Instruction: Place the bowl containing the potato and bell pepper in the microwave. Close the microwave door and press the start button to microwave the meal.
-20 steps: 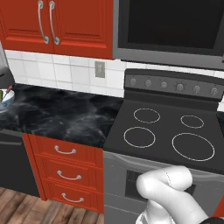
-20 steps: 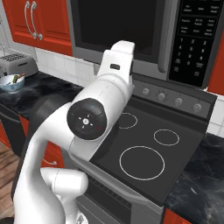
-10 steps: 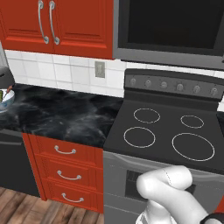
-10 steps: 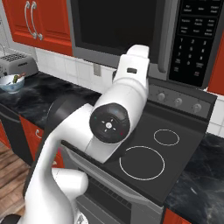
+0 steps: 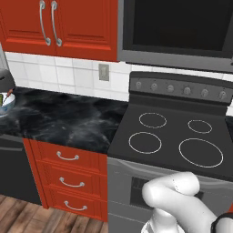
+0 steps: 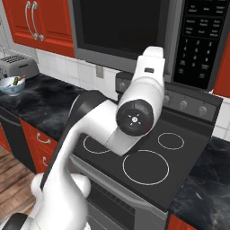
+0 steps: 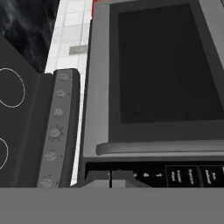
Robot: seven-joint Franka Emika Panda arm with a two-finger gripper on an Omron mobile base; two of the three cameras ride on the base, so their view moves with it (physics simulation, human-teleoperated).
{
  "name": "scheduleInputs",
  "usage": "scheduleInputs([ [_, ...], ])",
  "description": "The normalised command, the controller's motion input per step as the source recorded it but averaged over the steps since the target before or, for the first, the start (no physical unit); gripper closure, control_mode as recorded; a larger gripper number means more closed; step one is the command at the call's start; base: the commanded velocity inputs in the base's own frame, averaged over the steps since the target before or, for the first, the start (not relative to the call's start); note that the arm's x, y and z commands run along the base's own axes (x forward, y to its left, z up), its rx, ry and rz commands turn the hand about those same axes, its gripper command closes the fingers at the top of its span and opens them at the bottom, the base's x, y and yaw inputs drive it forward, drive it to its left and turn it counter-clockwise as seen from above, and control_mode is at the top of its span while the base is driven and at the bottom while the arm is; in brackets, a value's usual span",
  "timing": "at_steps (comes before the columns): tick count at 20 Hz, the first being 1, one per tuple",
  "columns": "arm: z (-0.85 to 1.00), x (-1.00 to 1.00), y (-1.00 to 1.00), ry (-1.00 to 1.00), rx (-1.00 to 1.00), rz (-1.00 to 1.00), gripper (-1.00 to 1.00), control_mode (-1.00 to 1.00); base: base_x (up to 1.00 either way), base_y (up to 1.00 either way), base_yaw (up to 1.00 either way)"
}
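Observation:
The microwave (image 6: 121, 27) hangs above the stove, and its door (image 7: 162, 65) is closed, the long grey bar handle (image 7: 162, 147) lying next to the black keypad (image 6: 200, 40). My arm reaches up in front of it, with the hand (image 6: 150, 67) level with the door's right side. In the hand view, which is rolled sideways, my gripper (image 7: 110, 177) is shut with nothing in it, its tips just short of the keypad (image 7: 188, 175). The wooden bowl, the potato and the bell pepper are out of view; the dark door glass reveals nothing inside.
A black stove (image 5: 173, 136) with a knob panel (image 7: 54, 131) lies below the microwave. A white bowl (image 6: 12, 84) with a green vegetable and a toaster (image 6: 18, 66) stand at the far left of the dark marble counter (image 5: 63, 120). Red cabinets (image 5: 68, 22) hang upper left.
My arm has swung to the right across the front of the microwave, bringing the hand closer to the handle and keypad. The base views have not shifted.

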Motion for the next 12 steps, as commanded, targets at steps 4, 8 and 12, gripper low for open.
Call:
scheduleInputs([
  [4,-0.13,0.4,-0.22,0.0,0.0,0.04,1.0,-1.0,0.0,0.0,0.0],
  [8,-0.08,0.38,-0.32,0.0,0.01,0.06,1.0,-1.0,0.0,0.0,0.0],
  [12,-0.06,0.38,-0.25,0.0,0.0,0.07,1.0,-1.0,0.0,0.0,0.0],
])
